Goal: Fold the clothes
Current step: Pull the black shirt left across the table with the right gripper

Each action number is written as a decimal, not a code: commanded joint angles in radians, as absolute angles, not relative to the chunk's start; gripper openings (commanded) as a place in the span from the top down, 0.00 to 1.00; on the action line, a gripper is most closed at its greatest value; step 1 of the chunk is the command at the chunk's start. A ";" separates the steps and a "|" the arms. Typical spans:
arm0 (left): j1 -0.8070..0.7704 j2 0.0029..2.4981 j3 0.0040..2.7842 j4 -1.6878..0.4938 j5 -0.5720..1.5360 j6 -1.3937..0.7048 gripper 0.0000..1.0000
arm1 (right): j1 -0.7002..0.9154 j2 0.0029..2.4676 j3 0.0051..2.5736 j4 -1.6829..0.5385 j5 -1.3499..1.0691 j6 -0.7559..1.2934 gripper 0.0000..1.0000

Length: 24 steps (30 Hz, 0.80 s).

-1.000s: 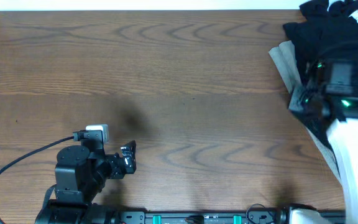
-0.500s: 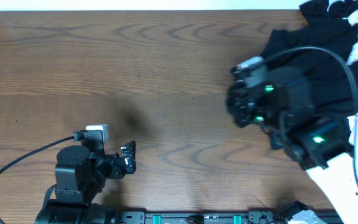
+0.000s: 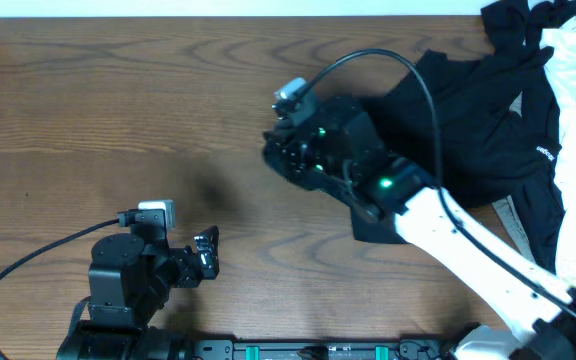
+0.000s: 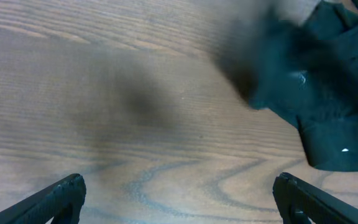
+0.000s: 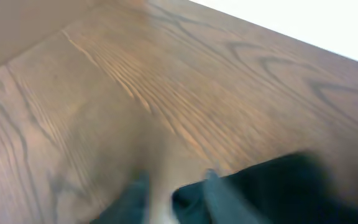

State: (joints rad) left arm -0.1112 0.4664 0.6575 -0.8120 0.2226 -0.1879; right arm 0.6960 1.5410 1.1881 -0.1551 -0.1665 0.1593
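Right gripper has dragged thin black T-shirt from upper right to centre; jaws blurred, cannot tell. Left gripper wide, idle. Spreading likely next.

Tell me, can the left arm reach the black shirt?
Probably yes: only bare table lies between the open left gripper and the black shirt, though the right arm covers the shirt's nearest edge.

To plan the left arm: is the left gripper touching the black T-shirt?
Apart. Overhead view shows bare table between the left gripper and the black T-shirt.
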 commanded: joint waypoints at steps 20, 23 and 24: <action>-0.242 0.985 0.675 -0.383 0.333 -0.482 0.02 | 0.229 1.121 1.196 -0.983 0.101 0.258 0.01; -0.290 1.156 0.675 -0.292 0.333 -0.579 0.02 | 0.166 1.093 1.196 -1.033 0.101 0.258 0.01; -0.304 1.217 0.675 -0.257 0.333 -0.619 0.02 | 0.149 1.087 1.196 -1.047 0.101 0.258 0.01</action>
